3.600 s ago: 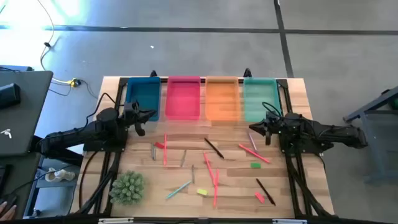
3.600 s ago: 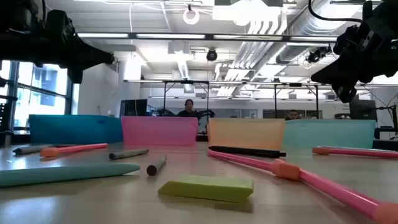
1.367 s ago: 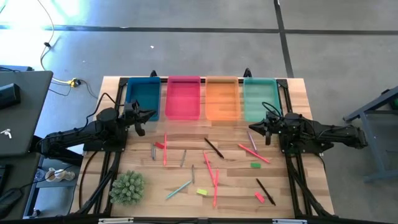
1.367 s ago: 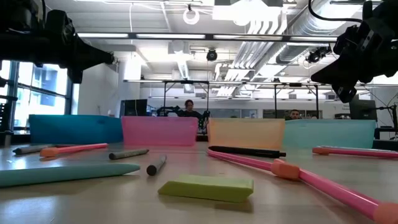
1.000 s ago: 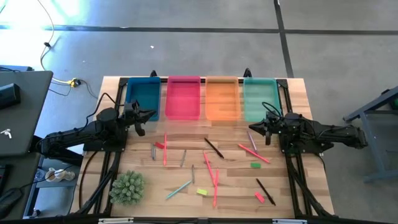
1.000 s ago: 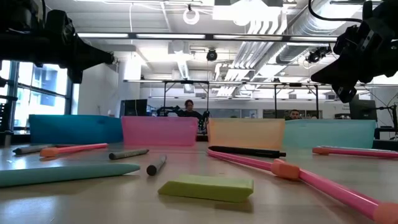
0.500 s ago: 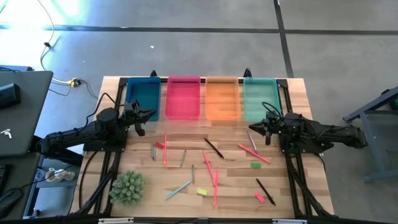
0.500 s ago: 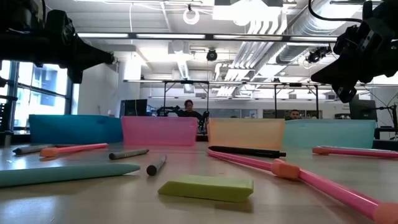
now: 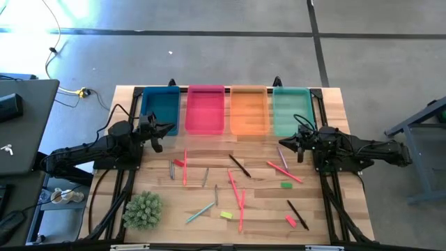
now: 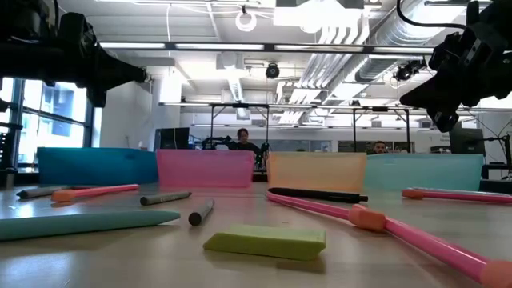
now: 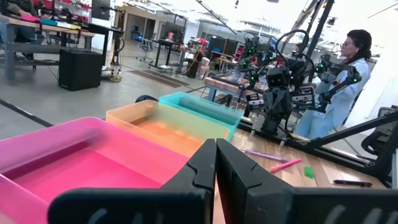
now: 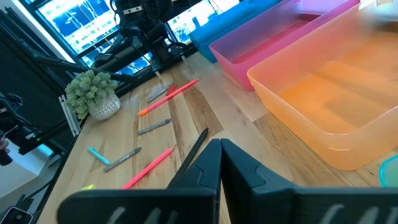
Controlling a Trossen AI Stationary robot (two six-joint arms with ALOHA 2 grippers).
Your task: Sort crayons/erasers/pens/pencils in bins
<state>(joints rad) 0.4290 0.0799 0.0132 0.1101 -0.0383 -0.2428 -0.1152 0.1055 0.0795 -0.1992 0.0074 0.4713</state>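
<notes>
Crayons [image 9: 172,169], erasers [image 9: 286,185], pens, pencils: scattered lower-centre of the high view, none sorted. Bins [image 9: 204,109]: upper-centre row, apparently empty. Left gripper [image 9: 159,128] and right gripper [image 9: 300,143]: pinched closed, holding nothing. Risk: overlapping pink sticks [image 9: 237,192] invite a double pick.

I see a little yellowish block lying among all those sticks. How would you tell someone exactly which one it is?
Start from the spiky green plant at the near left of the wooden table. Go right past the slanted light-blue stick to the yellow eraser. It is the only yellow block; the other small blocks are green or red.
</notes>
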